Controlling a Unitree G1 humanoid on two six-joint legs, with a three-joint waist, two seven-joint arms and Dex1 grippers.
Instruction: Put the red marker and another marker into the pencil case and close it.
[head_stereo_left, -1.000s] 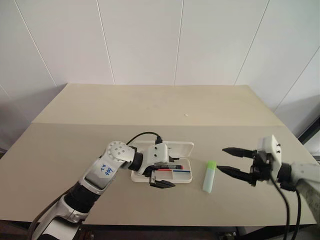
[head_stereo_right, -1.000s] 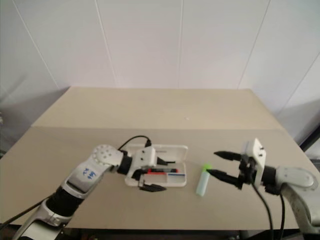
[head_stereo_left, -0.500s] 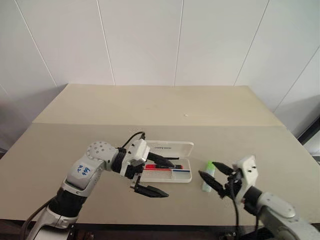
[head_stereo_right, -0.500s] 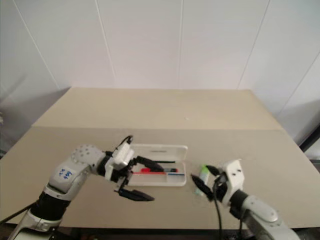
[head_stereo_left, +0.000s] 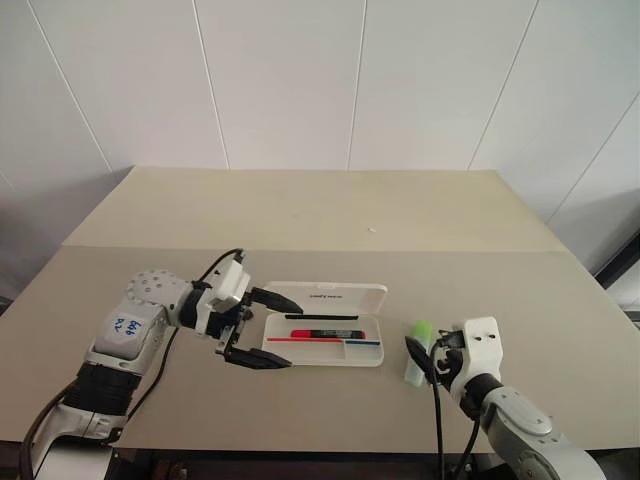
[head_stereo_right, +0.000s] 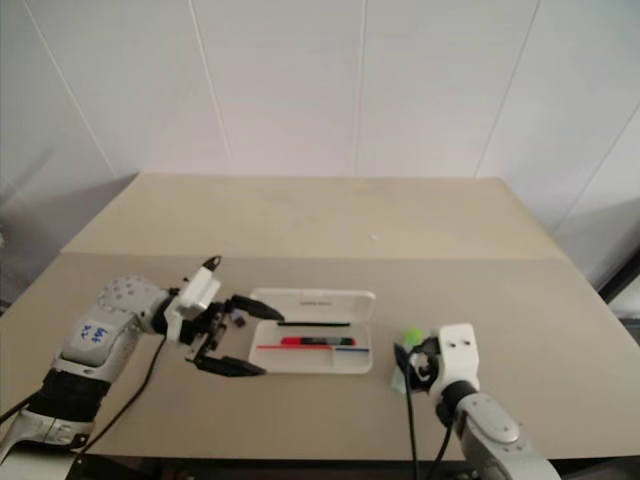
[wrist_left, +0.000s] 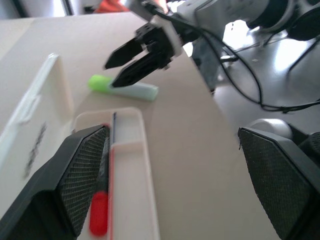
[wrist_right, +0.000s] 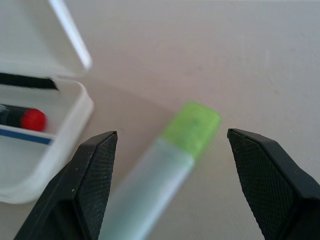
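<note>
A: Item one, the case (head_stereo_left: 325, 326)?
B: White, lid open and tilted up at the far side, on the tan table (head_stereo_left: 320, 215). Tray holds red, blue and black strips.

A: Red marker (head_stereo_left: 322, 333)?
B: In the tray, lying lengthwise, red end also visible in the right wrist view.

A: Green marker (head_stereo_left: 417, 351)?
B: On the table just right of the case, apart from it, lime cap pointing away from the robot.

A: Left gripper (head_stereo_left: 272, 330)?
B: Fingers spread wide, empty, at the case's left end, pointing right across it.

A: Right gripper (wrist_right: 170, 150)?
B: Fingers wide apart, either side of the green marker toward its far, lime-cap end; contact cannot be made out, nothing clamped.
</note>
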